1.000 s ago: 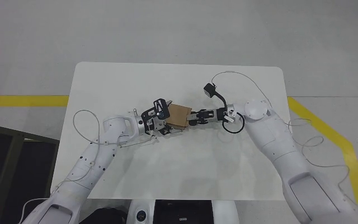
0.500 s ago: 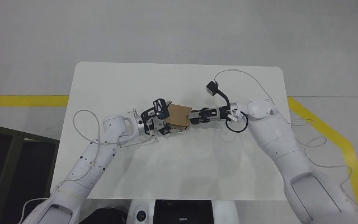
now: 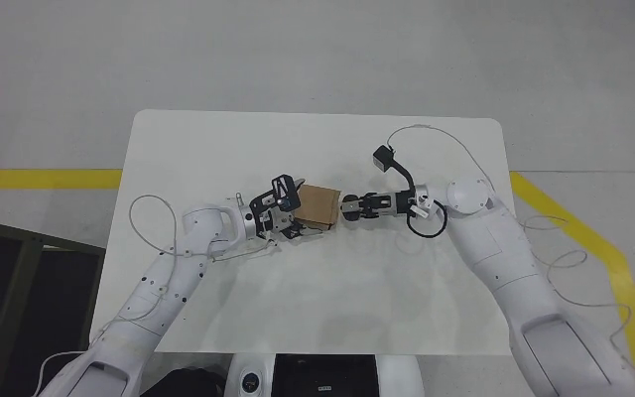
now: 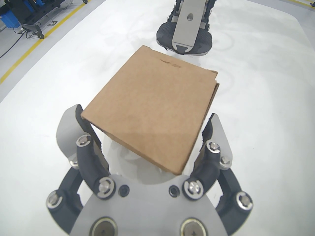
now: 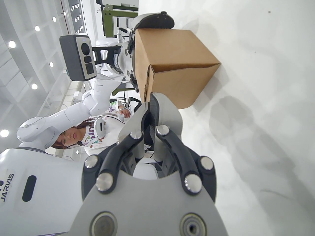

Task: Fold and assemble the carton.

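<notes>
The brown carton (image 3: pixel 319 205) sits folded into a closed box near the middle of the white table (image 3: pixel 298 139). My left gripper (image 4: pixel 145 117) is open around the carton (image 4: pixel 152 109), one finger on each of two opposite sides. Its dark pad (image 5: pixel 155 20) is beside one face of the carton (image 5: pixel 177 57). My right gripper (image 5: pixel 149 99) is shut with nothing in it, its tip at the carton's seam edge on the side opposite my left wrist. From above, the right gripper (image 3: pixel 347 207) points at the carton's right side. The left wrist view has the right gripper (image 4: pixel 188 42) just beyond the carton's far edge.
A thin cable (image 3: pixel 149 213) loops over the table beside my left arm. Another cable (image 3: pixel 437 134) arcs above the table's far right part. Bare table lies in front of and behind the carton. Yellow floor tape (image 3: pixel 60 179) runs past both table ends.
My right arm has shifted to the right and its gripper tip has drawn back a little from the carton's side. The left arm and the carton have stayed put.
</notes>
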